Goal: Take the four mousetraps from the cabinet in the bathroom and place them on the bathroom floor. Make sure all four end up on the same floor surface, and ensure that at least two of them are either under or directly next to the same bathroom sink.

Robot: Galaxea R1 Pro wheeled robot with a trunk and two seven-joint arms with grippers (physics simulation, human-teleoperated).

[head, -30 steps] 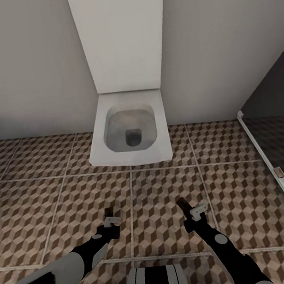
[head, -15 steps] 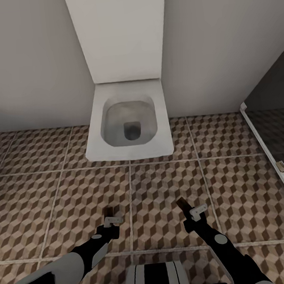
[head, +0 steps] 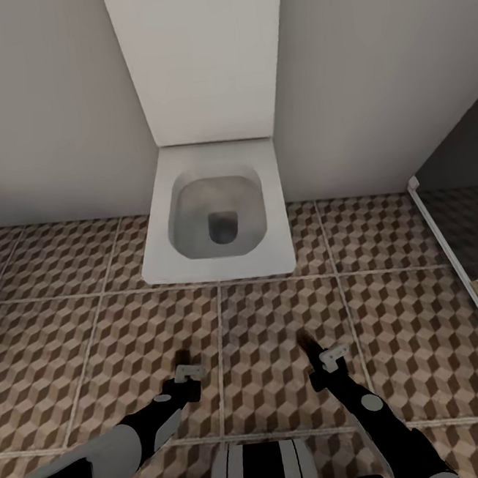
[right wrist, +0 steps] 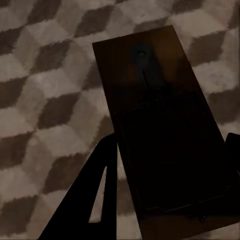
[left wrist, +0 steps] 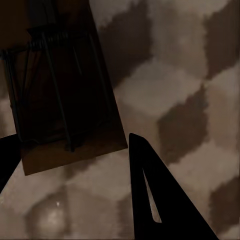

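Note:
In the head view my left gripper (head: 185, 368) and right gripper (head: 319, 352) hang low over the bathroom floor (head: 263, 325), which is tiled in a brown and beige cube pattern. Each is shut on a mousetrap. In the left wrist view a dark wooden mousetrap (left wrist: 60, 85) with a black wire spring sits between the fingers (left wrist: 160, 200). The right wrist view has a second mousetrap (right wrist: 160, 115) held flat between its fingers (right wrist: 95, 190) above the tiles. The cabinet and the sink are out of view.
A square white toilet (head: 219, 263) stands straight ahead against the grey wall, with its tall white cistern panel (head: 198, 59) above it. A white-framed dark glass partition (head: 453, 246) runs along the right. Open tiles lie to the left and right of the toilet.
The view has crept toward the toilet, which now looks slightly larger and lower. Both arms keep the same pose, each still holding its mousetrap.

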